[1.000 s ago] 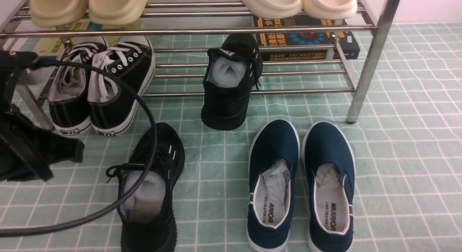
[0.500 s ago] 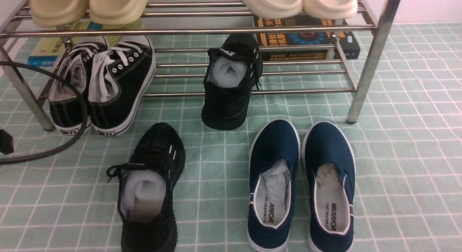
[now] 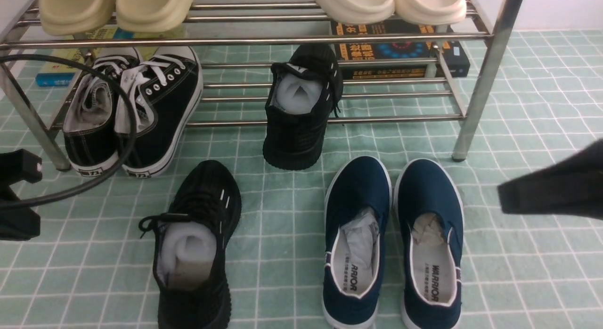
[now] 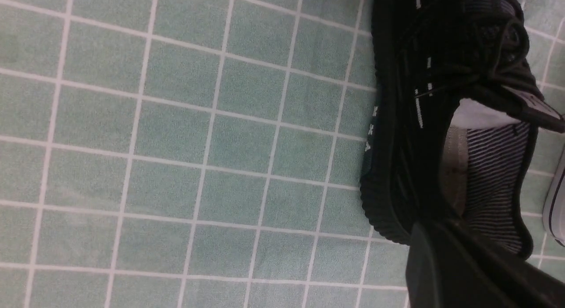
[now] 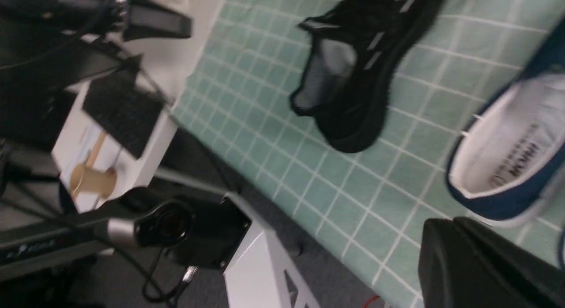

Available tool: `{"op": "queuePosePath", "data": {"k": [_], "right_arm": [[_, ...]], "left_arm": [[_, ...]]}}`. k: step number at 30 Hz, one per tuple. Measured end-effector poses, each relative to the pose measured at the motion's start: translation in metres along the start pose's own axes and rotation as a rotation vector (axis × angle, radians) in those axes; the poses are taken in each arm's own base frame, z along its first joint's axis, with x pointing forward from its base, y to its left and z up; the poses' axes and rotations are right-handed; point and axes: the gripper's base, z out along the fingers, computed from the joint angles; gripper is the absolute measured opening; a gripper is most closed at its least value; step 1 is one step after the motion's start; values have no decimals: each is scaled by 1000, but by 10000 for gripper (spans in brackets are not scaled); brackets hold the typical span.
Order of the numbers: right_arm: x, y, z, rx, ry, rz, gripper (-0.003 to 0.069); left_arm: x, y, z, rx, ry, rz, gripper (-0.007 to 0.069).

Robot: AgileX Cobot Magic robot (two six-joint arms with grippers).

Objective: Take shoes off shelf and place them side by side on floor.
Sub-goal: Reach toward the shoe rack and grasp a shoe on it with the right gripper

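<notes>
One black knit shoe [image 3: 195, 244] lies on the mint tiled floor [image 3: 282, 211], toe toward the shelf [image 3: 485, 74]. The other shoe [image 3: 301, 107] rests on the chrome shelf's lower tier, its heel hanging over the front rod. My left gripper [image 4: 430, 231] is shut and empty, well to the left of the floor shoe [image 4: 441, 100]; in the front view only dark parts of the left arm show at the left edge. My right gripper [image 3: 504, 197] reaches in from the right, shut and empty, to the right of the navy pair. Its wrist view shows it [image 5: 452, 224] above the floor's near edge.
Black canvas sneakers with white laces [image 3: 132, 112] sit at the left of the lower tier. Navy slip-ons [image 3: 391, 239] stand side by side on the floor. Cream slippers [image 3: 118, 8] are on the top tier, books [image 3: 400, 51] behind. A black cable [image 3: 127, 145] loops over the canvas sneakers.
My left arm has shifted a little at the left edge, its cable swinging with it. My right gripper has come into view from the right.
</notes>
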Motion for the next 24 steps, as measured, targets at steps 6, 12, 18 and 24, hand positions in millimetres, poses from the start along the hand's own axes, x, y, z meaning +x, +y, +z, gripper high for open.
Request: {"op": "queuePosePath", "data": {"k": [6, 12, 18, 24], "right_arm": [[-24, 23, 66, 26, 279, -103, 7], [-55, 36, 119, 250, 332, -179, 41], [-91, 43, 181, 431, 317, -276, 209], [-125, 36, 240, 513, 256, -360, 448]], "left_arm": [[0, 0, 0, 2, 3, -1, 17], [3, 0, 0, 3, 37, 1, 26], [4, 0, 0, 3, 48, 2, 41], [5, 0, 0, 3, 50, 3, 56]]}}
